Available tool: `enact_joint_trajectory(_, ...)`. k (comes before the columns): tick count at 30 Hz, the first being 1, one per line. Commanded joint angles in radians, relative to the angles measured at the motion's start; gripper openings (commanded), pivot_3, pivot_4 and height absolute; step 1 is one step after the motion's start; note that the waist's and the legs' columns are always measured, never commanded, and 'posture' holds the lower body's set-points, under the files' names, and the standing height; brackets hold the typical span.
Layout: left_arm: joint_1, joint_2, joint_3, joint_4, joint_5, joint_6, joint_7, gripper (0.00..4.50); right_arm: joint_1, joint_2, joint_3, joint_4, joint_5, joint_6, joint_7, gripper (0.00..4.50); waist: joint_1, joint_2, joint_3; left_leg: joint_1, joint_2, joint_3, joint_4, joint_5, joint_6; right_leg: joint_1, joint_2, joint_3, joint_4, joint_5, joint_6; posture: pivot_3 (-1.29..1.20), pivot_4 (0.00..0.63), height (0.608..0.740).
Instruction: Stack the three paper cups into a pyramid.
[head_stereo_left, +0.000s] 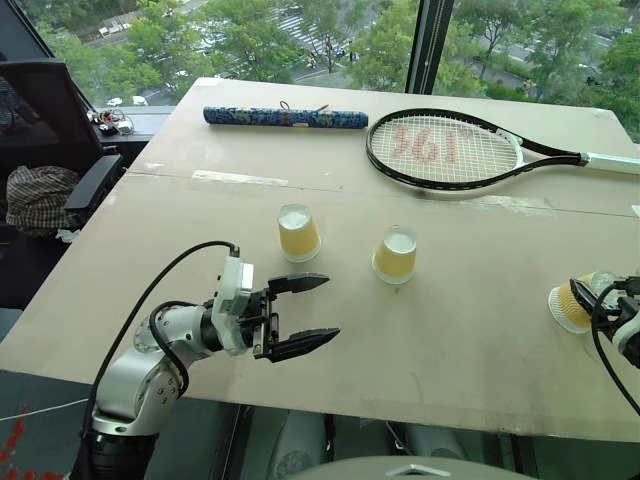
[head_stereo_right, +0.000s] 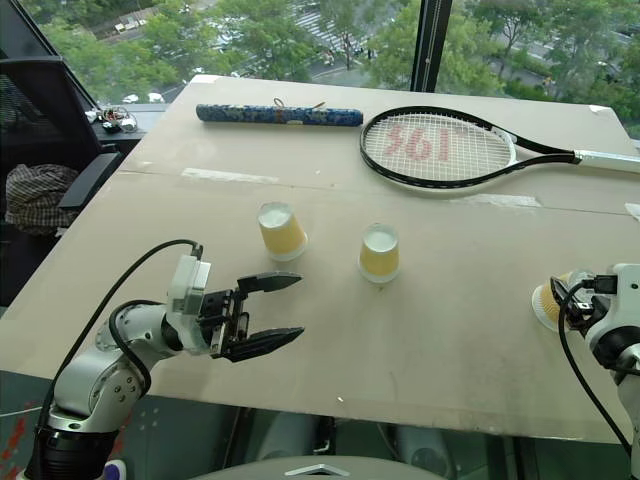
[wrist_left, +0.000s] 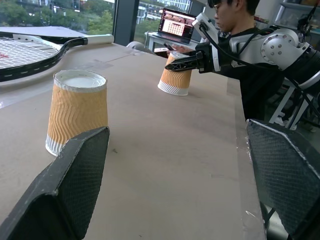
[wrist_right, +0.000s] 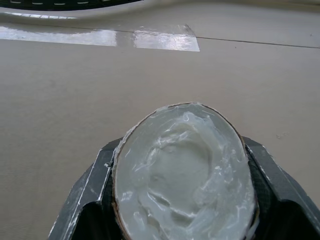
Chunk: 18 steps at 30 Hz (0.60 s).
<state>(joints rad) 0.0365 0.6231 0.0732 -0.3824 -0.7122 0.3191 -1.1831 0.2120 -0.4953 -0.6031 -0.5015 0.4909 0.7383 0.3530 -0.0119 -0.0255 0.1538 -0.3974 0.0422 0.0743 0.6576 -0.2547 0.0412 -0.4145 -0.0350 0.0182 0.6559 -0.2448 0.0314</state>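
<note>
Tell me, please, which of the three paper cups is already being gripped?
The rightmost cup, near the table's right edge: the right end effector is closed on it; the other two stand free.

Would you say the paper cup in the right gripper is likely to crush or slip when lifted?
The cup looks thin-walled, so the right gripper might dent it if it squeezes hard. Its rippled wall probably resists slipping. It likely weighs little and lifts easily.
</note>
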Motion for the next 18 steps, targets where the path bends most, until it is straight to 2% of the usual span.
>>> enact_joint_trajectory(1,0.013,0.012,0.033,-0.019,-0.018,-0.012,-0.006,4.5,-0.075,-0.053,0.056,-0.115,0.101,-0.022,0.101,2.11,-0.008,0.001,0.001,0.0,0.0,0.001,0.0,0.0,0.0,0.0,0.0,0.001,0.0,0.0,0.0,0.0,0.15,0.74)
enact_joint_trajectory(5,0.051,0.01,0.058,-0.009,0.014,-0.045,0.008,4.5,-0.222,-0.083,0.269,-0.152,0.135,-0.005,0.174,2.11,-0.024,0.001,0.001,0.002,0.002,0.0,0.0,0.0,0.0,0.0,0.002,0.001,0.001,0.0,0.0,0.0,0.15,0.74)
enact_joint_trajectory(11,0.117,0.023,0.103,-0.041,0.004,-0.05,0.024,4.5,-0.34,-0.125,0.477,-0.099,0.06,-0.066,0.258,2.11,-0.002,0.0,0.001,-0.002,0.002,-0.001,0.0,0.0,0.0,-0.001,0.001,-0.002,-0.001,0.0,0.0,0.0,0.15,0.74)
enact_joint_trajectory(18,0.217,0.022,0.163,-0.112,-0.013,-0.053,0.066,4.5,-0.397,-0.153,0.566,-0.003,-0.025,-0.148,0.317,2.11,0.001,-0.001,0.001,-0.003,0.0,0.0,0.0,0.0,0.0,-0.001,-0.002,-0.002,-0.003,0.0,0.0,0.0,0.15,0.74)
